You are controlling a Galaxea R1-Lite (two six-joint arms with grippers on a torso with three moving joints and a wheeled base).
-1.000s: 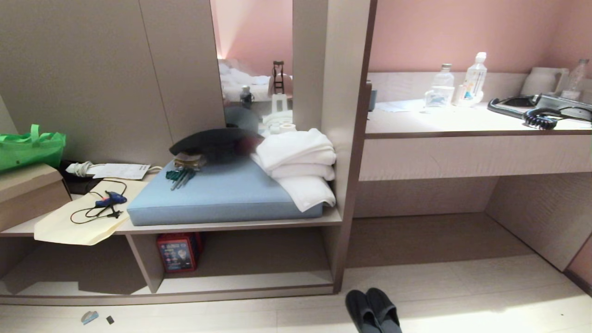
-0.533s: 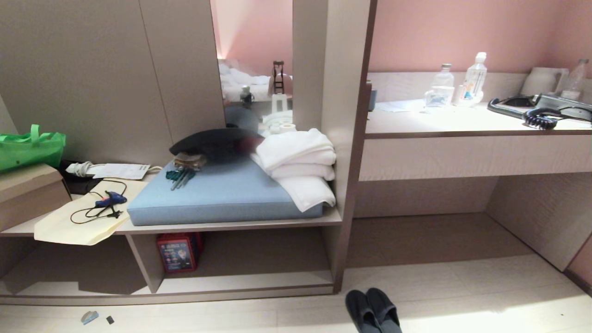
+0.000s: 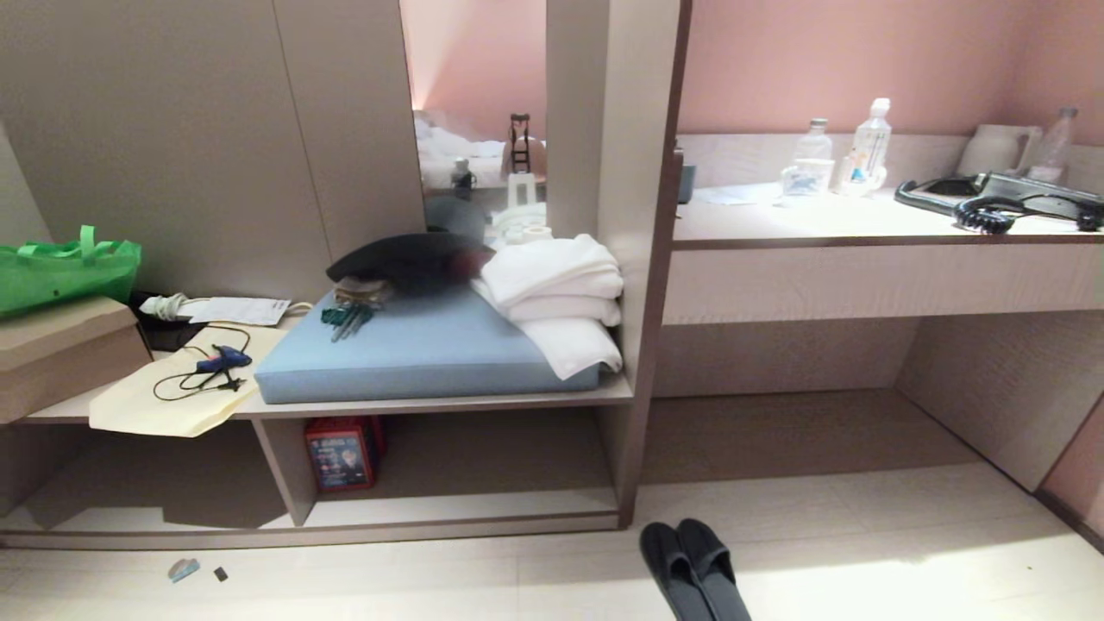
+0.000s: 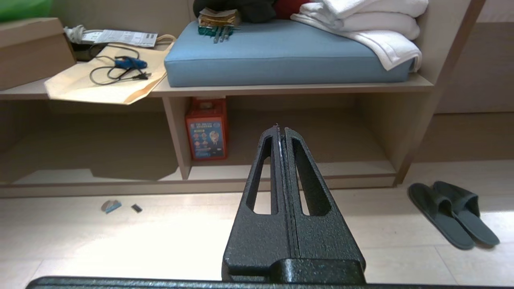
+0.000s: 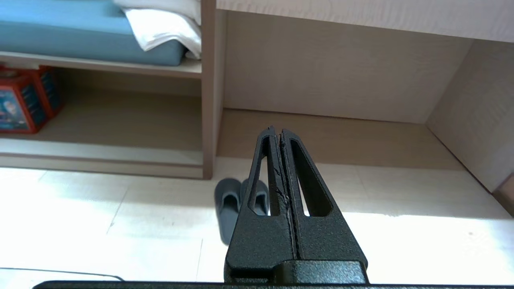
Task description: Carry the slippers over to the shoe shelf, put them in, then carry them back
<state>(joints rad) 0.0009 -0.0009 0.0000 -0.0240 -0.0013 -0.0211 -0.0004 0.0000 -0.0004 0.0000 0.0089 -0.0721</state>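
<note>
Hotel guest room — we list the signs around the beige built-in unit: folded white towels on its blue bench cushion, water bottles and a corded telephone on the desk counter to its right, slippers on the floor before it — pink walls behind.

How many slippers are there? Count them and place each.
2. The slippers lie side by side, touching, on the floor just right of the shoe shelf; none visible elsewhere.

Shoe shelf mostly open, blocked only by red box (beside the divider).
</note>
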